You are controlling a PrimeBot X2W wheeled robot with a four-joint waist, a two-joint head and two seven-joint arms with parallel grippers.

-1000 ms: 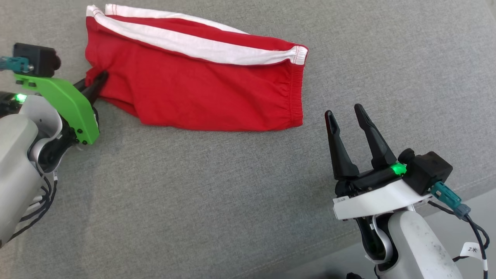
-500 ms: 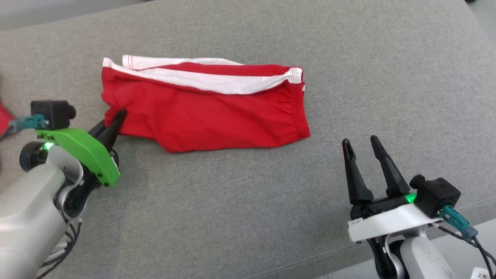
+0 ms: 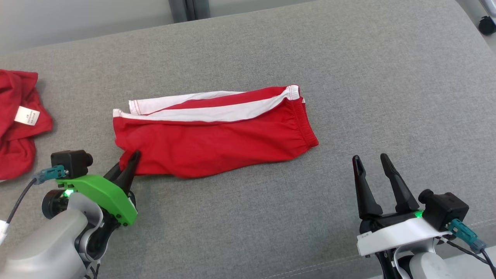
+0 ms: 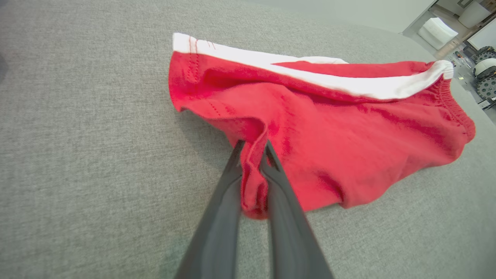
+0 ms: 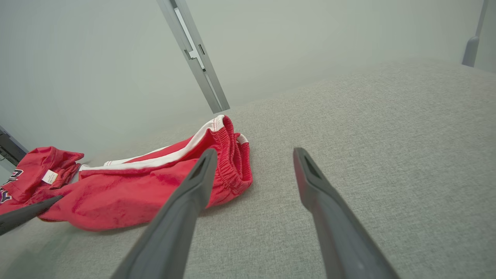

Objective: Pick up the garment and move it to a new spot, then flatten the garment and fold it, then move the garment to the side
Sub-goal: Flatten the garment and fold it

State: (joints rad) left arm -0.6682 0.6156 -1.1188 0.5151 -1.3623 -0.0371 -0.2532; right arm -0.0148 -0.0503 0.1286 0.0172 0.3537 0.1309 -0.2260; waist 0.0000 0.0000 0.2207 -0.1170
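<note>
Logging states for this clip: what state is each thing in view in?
red shorts: folded, lying on the grey surface, one corner pinched.
left gripper: shut on that corner of the shorts.
right gripper: open, empty, apart from the shorts.
second red garment: crumpled, label showing, lying apart at the left.

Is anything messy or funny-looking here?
Yes. The red shorts are bunched up where the left gripper pinches them, and another red garment lies crumpled at the far left, its label showing.
</note>
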